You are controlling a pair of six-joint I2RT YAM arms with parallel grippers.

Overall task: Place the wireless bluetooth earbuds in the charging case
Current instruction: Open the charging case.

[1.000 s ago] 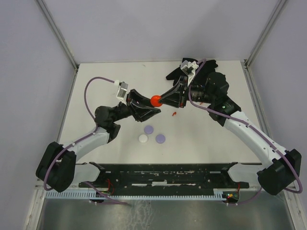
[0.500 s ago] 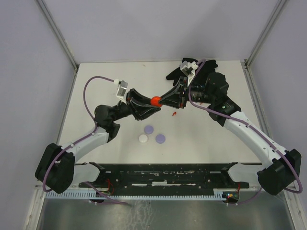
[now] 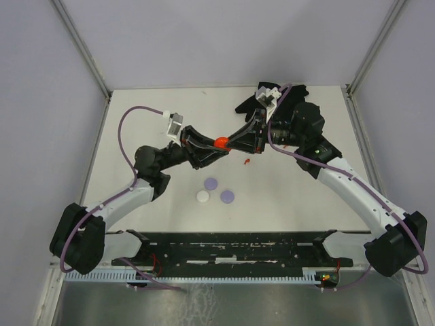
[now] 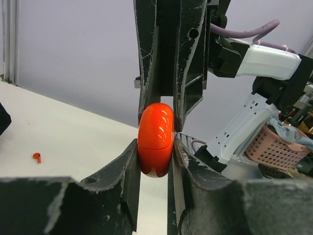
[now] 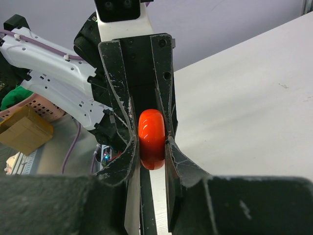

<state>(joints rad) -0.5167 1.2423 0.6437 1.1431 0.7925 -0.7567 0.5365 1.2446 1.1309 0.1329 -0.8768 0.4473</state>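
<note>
A red, glossy, rounded charging case [image 3: 221,141] is held closed in the air over the middle of the table, pinched between both grippers. My left gripper [image 3: 214,145] is shut on its lower half [image 4: 156,139], coming in from the left. My right gripper [image 3: 229,142] is shut on the same case [image 5: 151,138] from the right. One tiny red stemmed earbud [image 3: 246,161] lies on the table just below and right of the case; it also shows in the left wrist view [image 4: 36,156]. Another red earbud is partly visible by the right arm.
Two round lavender discs [image 3: 211,183] [image 3: 227,197] and a white disc [image 3: 202,196] lie on the table in front of the grippers. A black object [image 3: 298,93] sits at the back right behind the right arm.
My left gripper has stayed at the red case and its fingers now close on it. The right gripper has kept hold of the case, almost still.
</note>
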